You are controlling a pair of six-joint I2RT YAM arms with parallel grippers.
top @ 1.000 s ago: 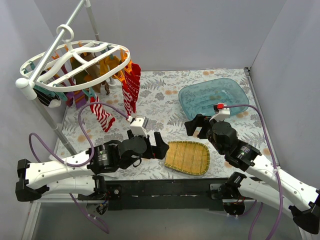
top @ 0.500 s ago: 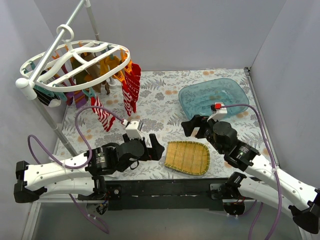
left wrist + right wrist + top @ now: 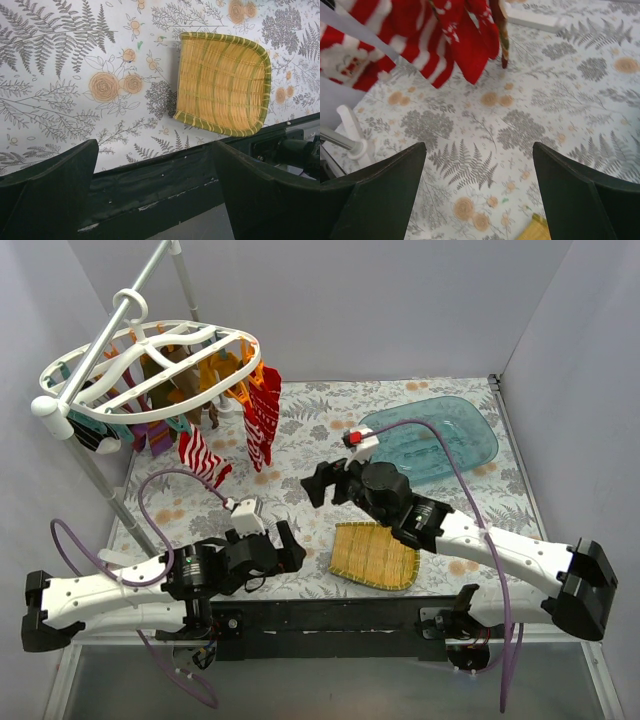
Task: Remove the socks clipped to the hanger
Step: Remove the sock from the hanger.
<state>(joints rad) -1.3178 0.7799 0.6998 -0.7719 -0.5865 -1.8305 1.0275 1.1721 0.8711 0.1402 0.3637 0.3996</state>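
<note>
The white oval hanger [image 3: 150, 360] hangs at the upper left with several socks clipped under it: a red-and-white striped sock [image 3: 203, 457], a red sock [image 3: 264, 418], and purple, orange and brown ones behind. In the right wrist view the red and striped socks [image 3: 445, 40] hang at the top. My right gripper [image 3: 322, 483] is open and empty, high over the cloth, right of the socks and apart from them. My left gripper [image 3: 290, 545] is open and empty near the table's front edge, left of the bamboo tray [image 3: 375, 555].
A blue glass dish [image 3: 430, 435] stands at the back right. The grey-white pole stand [image 3: 100, 485] leans down the left side, its foot [image 3: 350, 145] also in the right wrist view. The black front rail [image 3: 150, 190] fills the lower left wrist view, beside the tray [image 3: 222, 82].
My right arm has swung left and forward, from beside the blue dish toward the hanging socks. My left arm has pulled back toward the front edge. Both stay open.
</note>
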